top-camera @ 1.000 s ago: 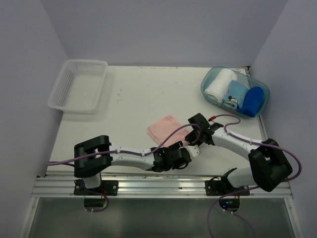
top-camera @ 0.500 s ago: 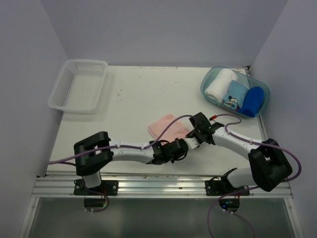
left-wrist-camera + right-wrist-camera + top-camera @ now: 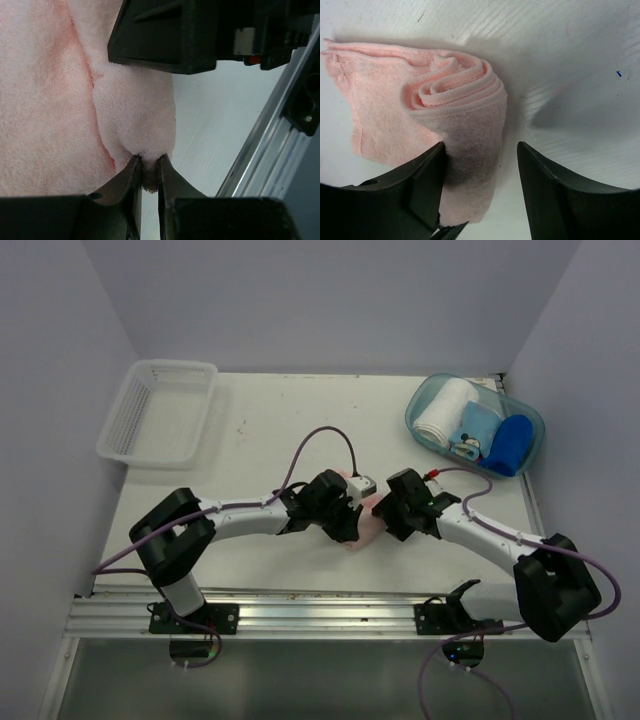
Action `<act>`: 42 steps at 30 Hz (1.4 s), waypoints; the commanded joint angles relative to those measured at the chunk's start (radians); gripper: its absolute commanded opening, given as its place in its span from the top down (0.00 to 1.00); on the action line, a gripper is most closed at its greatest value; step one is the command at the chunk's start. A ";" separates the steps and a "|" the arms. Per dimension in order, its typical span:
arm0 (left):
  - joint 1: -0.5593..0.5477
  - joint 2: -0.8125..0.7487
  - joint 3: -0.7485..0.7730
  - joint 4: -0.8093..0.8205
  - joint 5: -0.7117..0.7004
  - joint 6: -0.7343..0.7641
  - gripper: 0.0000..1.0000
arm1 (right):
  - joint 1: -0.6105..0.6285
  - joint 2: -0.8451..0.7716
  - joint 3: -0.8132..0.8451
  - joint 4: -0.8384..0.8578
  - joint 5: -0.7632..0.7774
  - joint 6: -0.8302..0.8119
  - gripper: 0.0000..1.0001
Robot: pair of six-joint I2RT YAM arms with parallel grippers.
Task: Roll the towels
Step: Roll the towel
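A pink towel (image 3: 362, 527) lies bunched on the white table between my two grippers. In the right wrist view the pink towel (image 3: 455, 107) is partly rolled, with a spiral end showing. My left gripper (image 3: 347, 512) is shut on a fold of the towel's edge; the left wrist view shows the gripper (image 3: 150, 172) pinching the pink cloth (image 3: 55, 100). My right gripper (image 3: 392, 517) sits just right of the towel. In its own view the right gripper (image 3: 480, 172) is open, its left finger (image 3: 422, 185) against the roll and its right finger (image 3: 555, 192) over bare table.
A white mesh basket (image 3: 160, 412) stands at the back left. A blue tub (image 3: 533, 445) at the back right holds white and blue rolled towels. An aluminium rail (image 3: 320, 615) runs along the near edge, close to the left gripper (image 3: 272, 145).
My left gripper has moved slightly away from the near edge, carrying the towel's edge over itself. The flat towel is now bunched into a partial roll. The right gripper stayed close.
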 commanded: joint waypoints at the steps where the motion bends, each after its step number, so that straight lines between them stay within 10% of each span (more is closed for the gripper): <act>1: 0.052 -0.041 -0.051 0.155 0.207 -0.117 1.00 | 0.006 -0.061 -0.065 0.064 -0.020 -0.031 0.38; 15: 0.183 0.013 -0.195 0.428 0.503 -0.336 1.00 | 0.006 -0.026 -0.138 0.277 -0.084 -0.071 0.36; 23: 0.201 0.018 -0.200 0.430 0.522 -0.349 1.00 | 0.006 0.025 -0.110 0.276 -0.075 -0.066 0.71; 29: 0.203 -0.028 -0.152 0.250 0.419 -0.228 0.43 | 0.006 0.051 0.003 0.069 -0.031 -0.084 0.77; 42: -0.010 -0.188 0.009 -0.090 -0.101 0.071 0.32 | 0.006 0.144 0.115 -0.057 -0.068 -0.083 0.79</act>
